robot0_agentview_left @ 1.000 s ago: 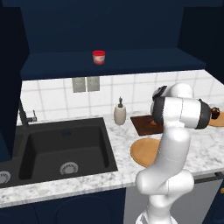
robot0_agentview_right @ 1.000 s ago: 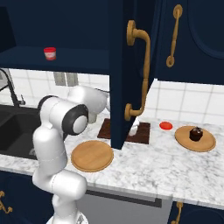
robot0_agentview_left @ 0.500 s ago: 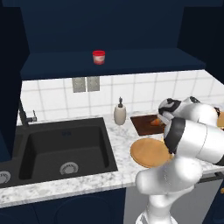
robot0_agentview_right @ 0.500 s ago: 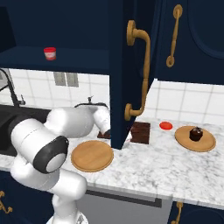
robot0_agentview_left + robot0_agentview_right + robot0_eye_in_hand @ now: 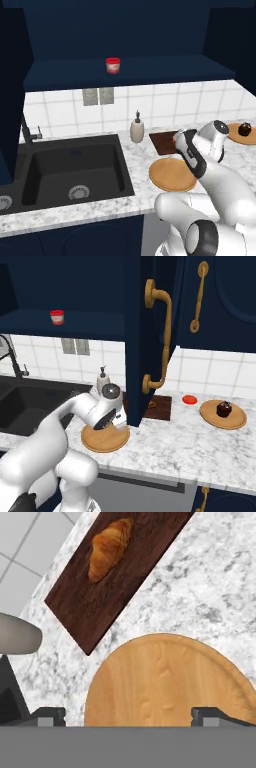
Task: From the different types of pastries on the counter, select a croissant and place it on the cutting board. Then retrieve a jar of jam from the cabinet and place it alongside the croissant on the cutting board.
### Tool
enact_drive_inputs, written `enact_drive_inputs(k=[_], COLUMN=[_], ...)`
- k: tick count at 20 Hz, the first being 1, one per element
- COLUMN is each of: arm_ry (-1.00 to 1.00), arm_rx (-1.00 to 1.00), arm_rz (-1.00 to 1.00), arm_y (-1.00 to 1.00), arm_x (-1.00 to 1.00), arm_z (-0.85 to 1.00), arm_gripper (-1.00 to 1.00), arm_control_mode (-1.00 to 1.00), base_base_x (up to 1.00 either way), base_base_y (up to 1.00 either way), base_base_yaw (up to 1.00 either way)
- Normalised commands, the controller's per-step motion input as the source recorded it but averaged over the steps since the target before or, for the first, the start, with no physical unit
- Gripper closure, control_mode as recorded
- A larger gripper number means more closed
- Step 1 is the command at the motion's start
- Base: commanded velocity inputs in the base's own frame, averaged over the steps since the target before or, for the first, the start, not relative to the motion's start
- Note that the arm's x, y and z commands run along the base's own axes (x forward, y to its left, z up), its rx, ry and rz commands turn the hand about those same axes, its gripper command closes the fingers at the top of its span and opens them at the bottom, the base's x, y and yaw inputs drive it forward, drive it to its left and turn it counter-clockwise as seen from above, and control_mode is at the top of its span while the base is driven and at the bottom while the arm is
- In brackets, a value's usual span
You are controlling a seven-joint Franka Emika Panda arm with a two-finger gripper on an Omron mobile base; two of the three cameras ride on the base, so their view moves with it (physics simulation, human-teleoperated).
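- Jaws of the two-finger gripper (image 5: 128, 714) are spread wide and nothing is held between them; the dark fingertips (image 5: 49, 716) are seen low in the hand view, above a round light-tan wooden plate (image 5: 170, 682).
- Golden-brown crescent-shaped croissant (image 5: 109, 548) is seen lying on the flat dark brown rectangular cutting board (image 5: 90, 612), well apart from the gripper.
- Cutting board and empty plate are set close together on the white marble counter (image 5: 200, 577) with grey veining.
- Small squat red jar of jam (image 5: 113, 65) with a pale band is seen standing upright on the shelf of the dark navy blue cabinet (image 5: 145, 331), whose door with the curved bronze-gold handle (image 5: 161, 341) is swung open.
- Dark brown round muffin-like pastry (image 5: 223, 408) is seen resting on a second tan plate (image 5: 235, 421), to the right of a flat small red disc (image 5: 189, 399).
- Beige soap dispenser bottle (image 5: 137, 129) is placed between the black sink (image 5: 70, 170) and the cutting board.
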Motion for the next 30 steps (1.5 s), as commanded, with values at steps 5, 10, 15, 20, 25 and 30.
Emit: enact_drive_inputs(k=[5,10,15,20,25,30], arm_ry=[-0.02,-0.09,-0.21,-0.23,-0.06,0.02], arm_rx=[-0.11,-0.12,-0.17,-0.22,-0.22,-0.21], arm_rz=[0.0,0.0,0.01,0.19,0.2,0.05], arm_y=[0.75,0.53,0.38,0.14,0.31,0.46], arm_x=[-0.15,-0.05,0.0,0.0,-0.27,-0.36], arm_z=[0.87,0.99,0.93,0.94,1.0,1.0], arm_gripper=[-1.0,-1.0,-1.0,-1.0,-1.0,-1.0], arm_control_mode=[-1.0,-1.0,-1.0,-1.0,-1.0,-1.0], base_base_x=[0.0,0.0,0.0,0.0,0.0,0.0], base_base_y=[0.0,0.0,0.0,0.0,0.0,0.0], base_base_yaw=[0.0,0.0,0.0,0.0,0.0,0.0])
